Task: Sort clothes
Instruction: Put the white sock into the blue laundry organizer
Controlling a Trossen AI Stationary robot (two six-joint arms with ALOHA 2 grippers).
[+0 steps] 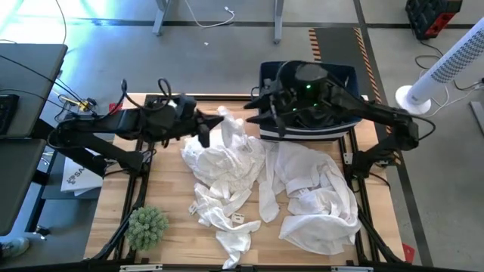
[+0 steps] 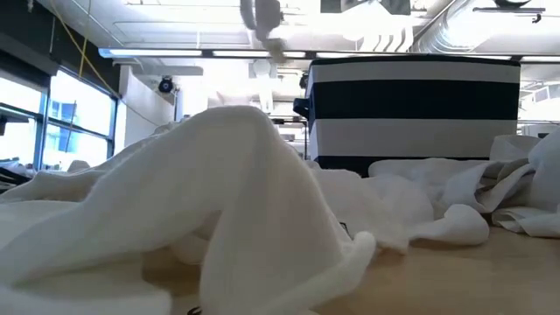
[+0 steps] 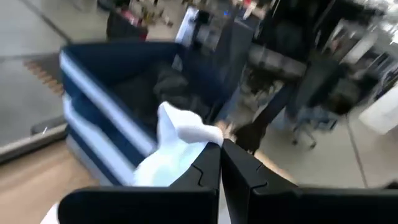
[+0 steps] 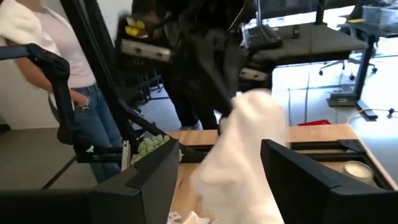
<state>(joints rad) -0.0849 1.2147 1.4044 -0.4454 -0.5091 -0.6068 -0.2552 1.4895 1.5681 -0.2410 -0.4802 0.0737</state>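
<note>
Left end effector [image 1: 206, 133]: fingers [image 3: 245, 171] pressed together on a fold of white soft fabric garment [image 1: 231, 127], lifted above the wooden bench [image 1: 170, 202] just beside the bin. Right end effector [image 1: 266, 106]: fingers [image 4: 298, 171] spread wide, gripping nothing, above the navy blue rectangular bin with white stripes [image 1: 304, 130]. Bin contents: dark fabric [image 3: 146, 90], its kind not discernible. Remaining white garments [image 1: 302, 189] lie heaped across the bench; a green spiky plant [image 1: 146, 226] sits at one near corner.
</note>
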